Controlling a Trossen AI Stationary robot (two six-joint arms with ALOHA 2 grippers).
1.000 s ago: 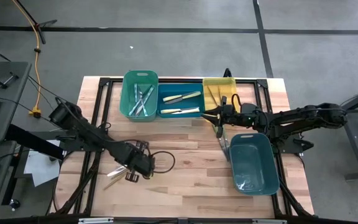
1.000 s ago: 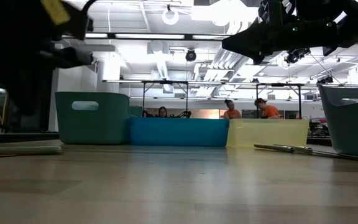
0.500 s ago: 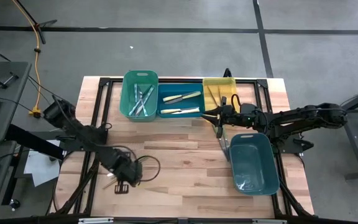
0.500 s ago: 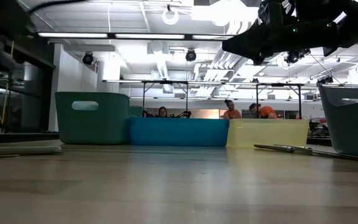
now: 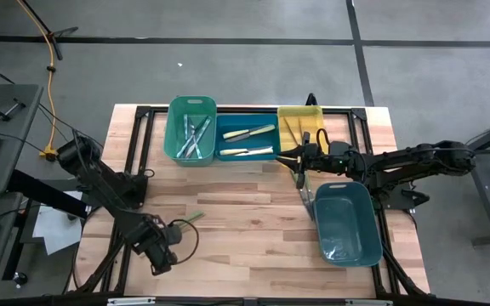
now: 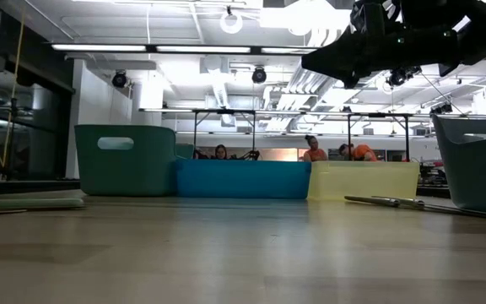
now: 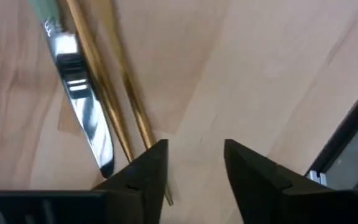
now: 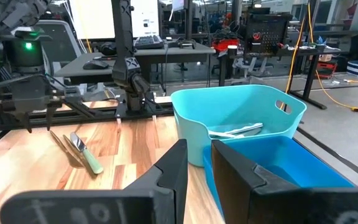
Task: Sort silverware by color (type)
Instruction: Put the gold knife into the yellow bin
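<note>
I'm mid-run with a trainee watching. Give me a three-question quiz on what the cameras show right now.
1. True or false: the left end effector is shut on a spoon.
2. The blue bin holds: A) pale-yellow-handled utensils; B) nothing; C) a red cup.
3. What colour is the handle of the knife lying on the table?

Key: 1 false, it is open and empty. 2 A. 3 green.
</note>
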